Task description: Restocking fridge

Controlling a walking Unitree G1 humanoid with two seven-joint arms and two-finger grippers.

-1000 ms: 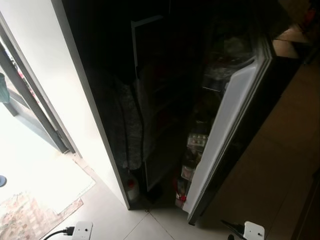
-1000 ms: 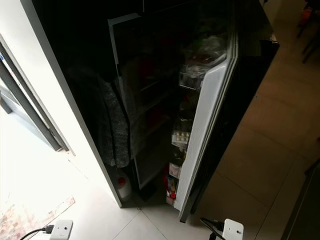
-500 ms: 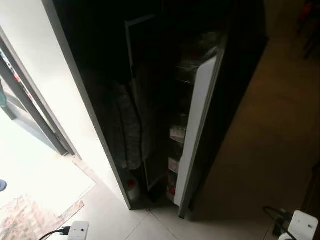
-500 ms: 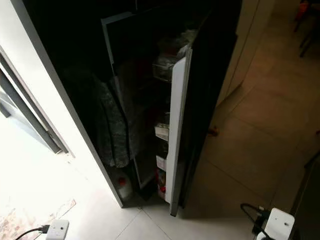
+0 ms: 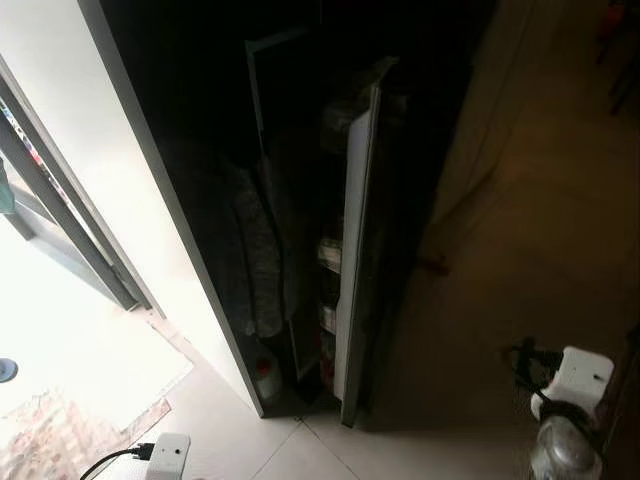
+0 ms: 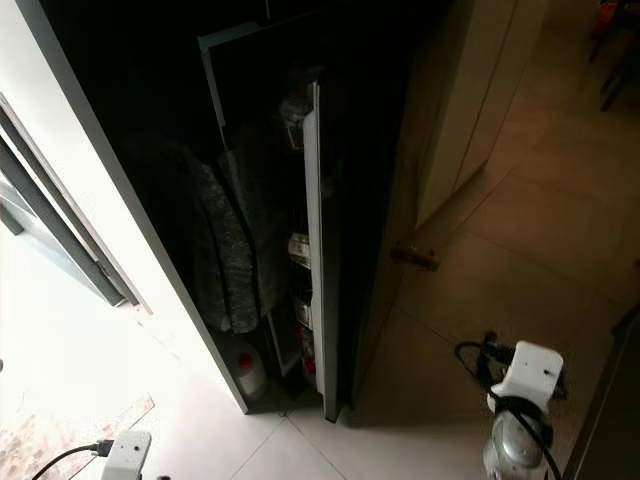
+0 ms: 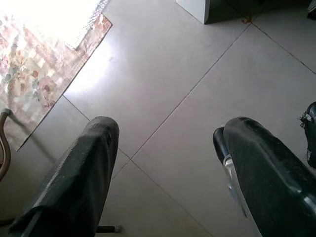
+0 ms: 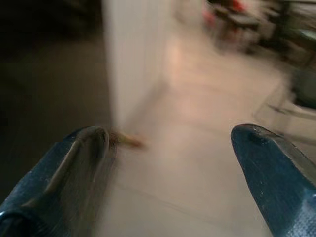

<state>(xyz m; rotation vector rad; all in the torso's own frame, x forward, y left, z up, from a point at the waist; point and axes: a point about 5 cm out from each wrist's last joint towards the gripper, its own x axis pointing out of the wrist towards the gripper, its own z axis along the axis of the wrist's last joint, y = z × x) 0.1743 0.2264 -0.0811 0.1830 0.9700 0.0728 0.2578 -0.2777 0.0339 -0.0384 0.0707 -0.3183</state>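
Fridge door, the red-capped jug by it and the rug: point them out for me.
fridge door point(image 6: 318, 250), right eye view, on its white inner edge.
jug point(image 6: 248, 372), right eye view, on its pale body below the red cap.
rug point(image 7: 34, 84), left wrist view, on its patterned middle.

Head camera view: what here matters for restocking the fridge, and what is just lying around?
Job:
fridge door, nearly shut
door-shelf items
left end effector, open, empty
right end effector, open, empty

Lying about:
white jug
grey cloth
patterned rug

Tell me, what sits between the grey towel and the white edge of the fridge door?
In the right eye view, door-shelf packages show in the dark gap between towel and fridge door.
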